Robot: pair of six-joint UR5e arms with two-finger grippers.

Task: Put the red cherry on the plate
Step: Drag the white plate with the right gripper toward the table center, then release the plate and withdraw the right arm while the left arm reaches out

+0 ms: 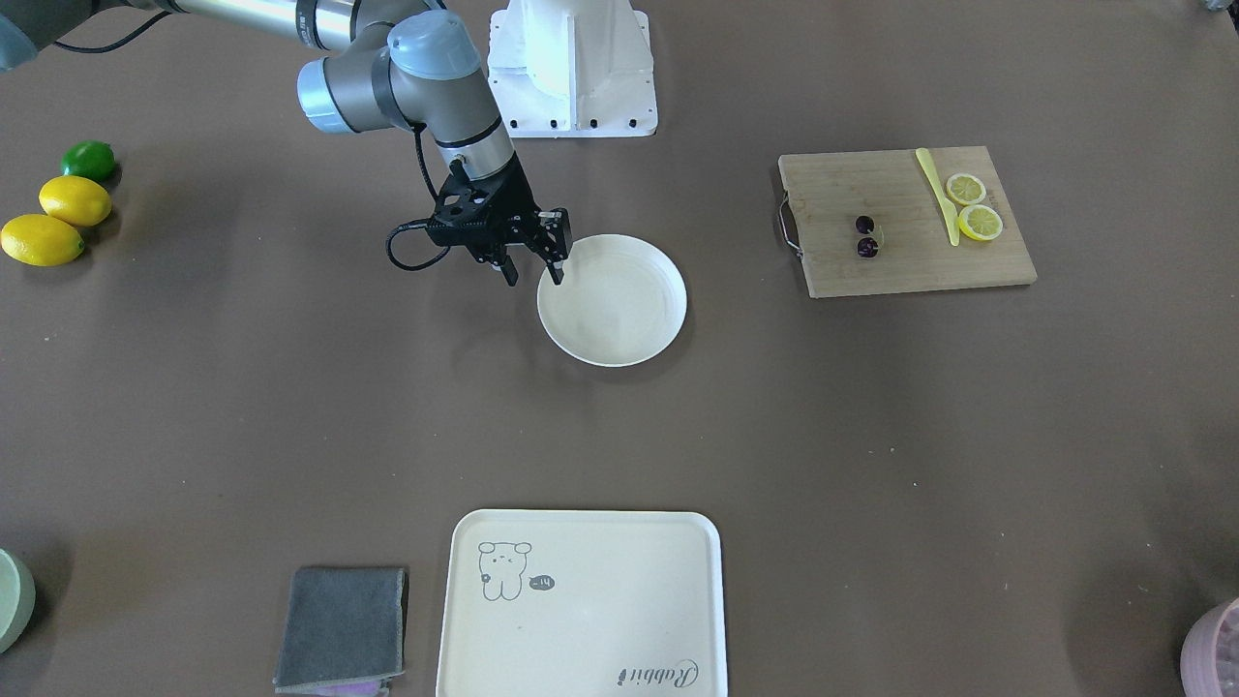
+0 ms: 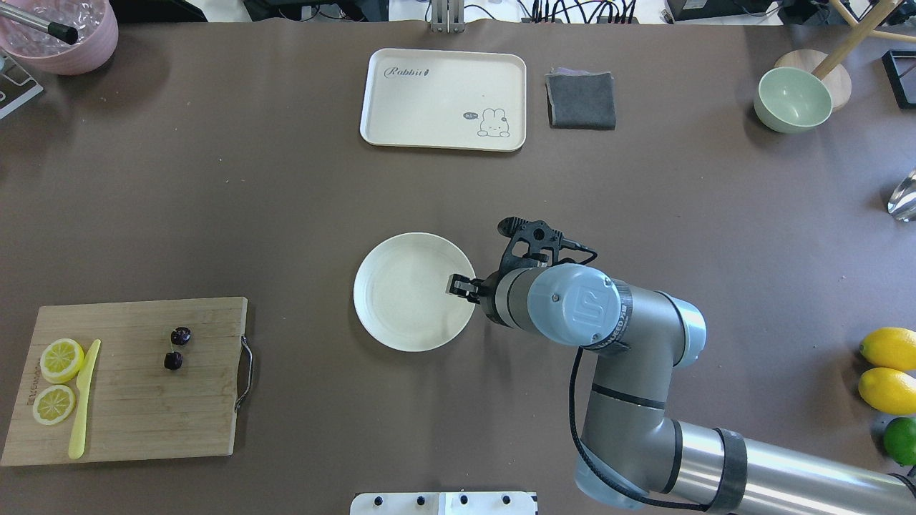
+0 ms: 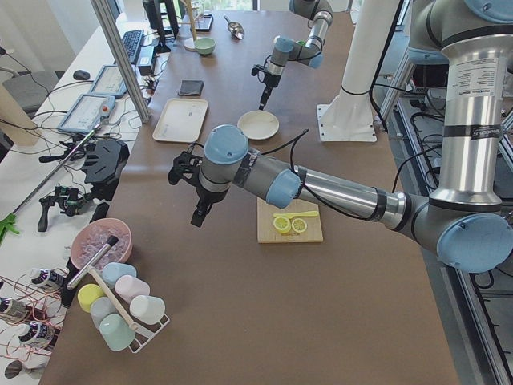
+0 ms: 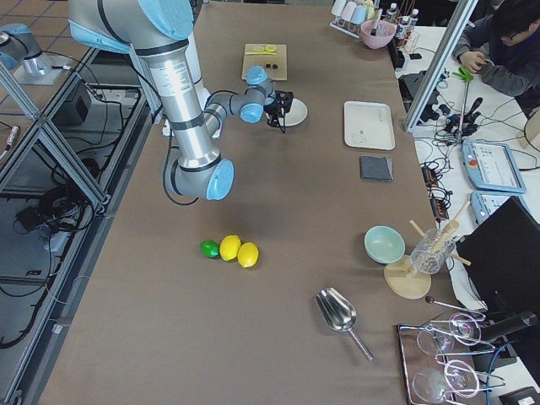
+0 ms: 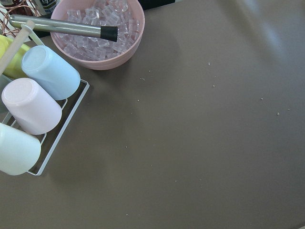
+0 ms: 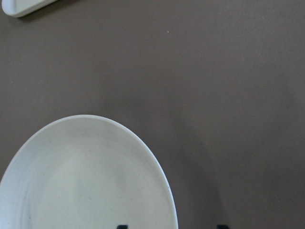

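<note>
The red cherry [image 1: 865, 236] [image 2: 177, 348], a joined dark maroon pair, lies on the wooden cutting board [image 1: 900, 266] [image 2: 136, 408] at my left side of the table. The round cream plate [image 1: 619, 319] [image 2: 401, 300] [image 6: 86, 181] sits mid-table with nothing on it. My right gripper [image 1: 532, 275] is open and points down at the plate's rim, one finger inside the rim and one outside. My left gripper [image 3: 196, 218] shows only in the exterior left view, hanging above bare table far from the board. I cannot tell whether it is open or shut.
Two lemon slices [image 1: 973, 205] and a yellow knife [image 1: 937, 194] share the board. A cream tray [image 2: 444, 99] and grey cloth [image 2: 581, 100] lie at the far edge. Lemons and a lime [image 2: 898, 436] sit far right. A pink ice bowl [image 5: 97, 36] and cup rack [image 5: 43, 100] are far left.
</note>
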